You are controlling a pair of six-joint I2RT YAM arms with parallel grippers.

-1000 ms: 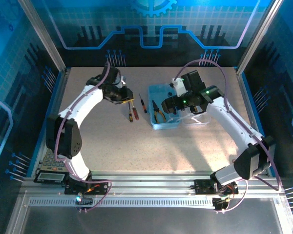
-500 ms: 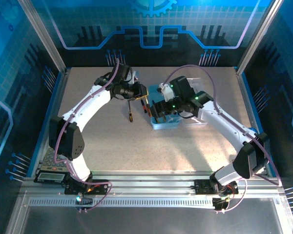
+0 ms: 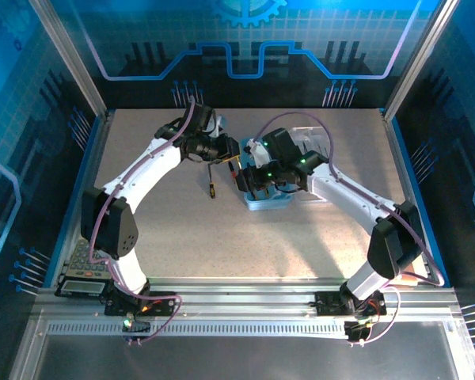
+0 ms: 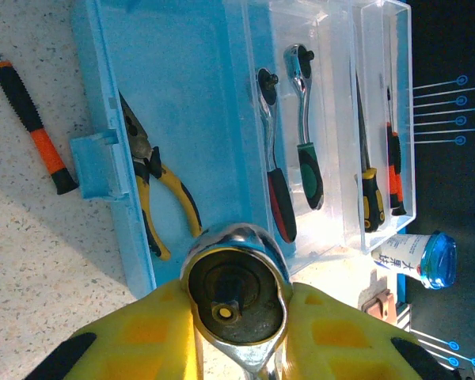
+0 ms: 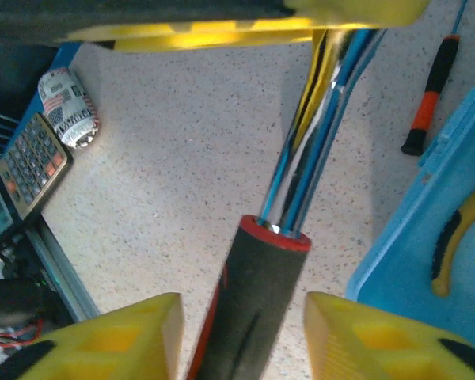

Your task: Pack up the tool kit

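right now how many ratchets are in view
3: red-handled ratchet and green-handled ratchet side by side in the clear tray; third ratchet held by the left gripper. More may be hidden.

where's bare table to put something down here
The near half of the table, between its near edge and the blue box, is bare. So is the right back corner. Crowded: left of the box, by the screwdriver.

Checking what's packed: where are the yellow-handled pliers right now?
Left wrist view: the yellow-handled pliers lie inside the pale-blue box, against its latch-side wall, left of the red-handled ratchet.
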